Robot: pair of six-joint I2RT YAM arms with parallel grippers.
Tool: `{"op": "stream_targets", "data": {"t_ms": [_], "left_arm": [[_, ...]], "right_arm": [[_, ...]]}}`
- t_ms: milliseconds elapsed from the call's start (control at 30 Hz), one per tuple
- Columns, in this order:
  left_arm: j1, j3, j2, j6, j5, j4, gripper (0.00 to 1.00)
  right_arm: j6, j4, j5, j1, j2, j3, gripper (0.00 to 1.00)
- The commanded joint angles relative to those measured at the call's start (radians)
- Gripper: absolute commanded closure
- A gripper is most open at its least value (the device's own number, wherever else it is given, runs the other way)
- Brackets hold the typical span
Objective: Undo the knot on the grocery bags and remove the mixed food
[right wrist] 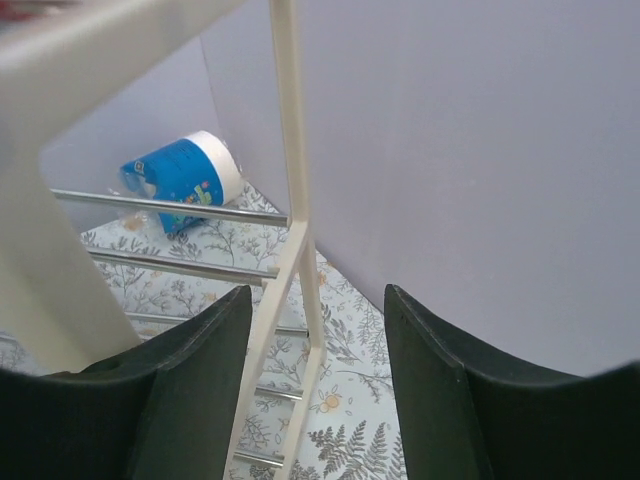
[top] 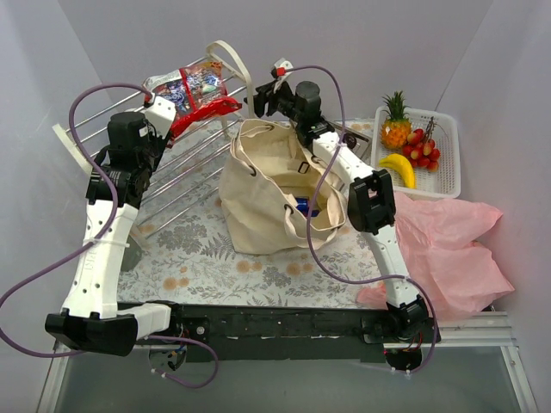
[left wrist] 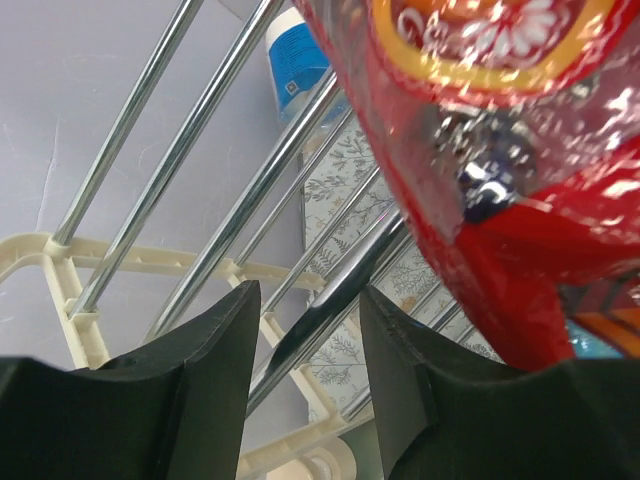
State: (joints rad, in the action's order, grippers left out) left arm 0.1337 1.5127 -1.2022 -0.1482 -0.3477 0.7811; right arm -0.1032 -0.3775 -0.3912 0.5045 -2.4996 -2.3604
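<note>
The worktop (top: 198,267) carried a wire rack (top: 185,168) at the left and the beige tote (top: 258,206) in the middle. The tote stood open, with a blue can (top: 306,206) showing inside. The pink bag (top: 448,249) lay slumped at the right edge. A white basket (top: 454,172) held the pineapple (top: 396,129), banana (top: 398,168) and red fruits (top: 422,146). The snack packets (top: 194,90) lay on the rack beside the left tool (left wrist: 305,300) (fingers apart, gripping nothing). The right tool (right wrist: 318,300) was likewise spread and empty.

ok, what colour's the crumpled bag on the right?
Pink; the plastic bag shows best in top external.
</note>
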Motion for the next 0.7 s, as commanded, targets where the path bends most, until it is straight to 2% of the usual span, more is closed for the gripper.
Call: {"op": "stream_targets", "data": {"t_ms": [0, 133, 267, 500, 533, 667], "left_arm": [[-0.003, -0.019, 0.012, -0.024, -0.033, -0.023, 0.57], [-0.002, -0.045, 0.010, -0.021, -0.008, -0.046, 0.58], [-0.003, -0.060, -0.010, 0.005, 0.004, -0.095, 0.61], [-0.006, -0.071, -0.111, 0.015, 0.018, -0.210, 0.84], [-0.009, -0.066, -0.138, 0.010, 0.015, -0.229, 0.89], [-0.020, -0.054, -0.195, -0.025, -0.026, -0.279, 1.00]], "right_arm": [[0.036, -0.074, 0.044, 0.032, -0.018, -0.025, 0.36], [0.031, -0.051, 0.055, -0.020, 0.028, 0.015, 0.34], [0.011, -0.020, -0.020, -0.092, 0.114, 0.073, 0.35], [-0.035, 0.038, -0.176, -0.156, 0.350, 0.251, 0.36], [-0.047, 0.043, -0.184, -0.161, 0.367, 0.265, 0.37], [-0.102, 0.046, -0.199, -0.176, 0.442, 0.340, 0.37]]}}
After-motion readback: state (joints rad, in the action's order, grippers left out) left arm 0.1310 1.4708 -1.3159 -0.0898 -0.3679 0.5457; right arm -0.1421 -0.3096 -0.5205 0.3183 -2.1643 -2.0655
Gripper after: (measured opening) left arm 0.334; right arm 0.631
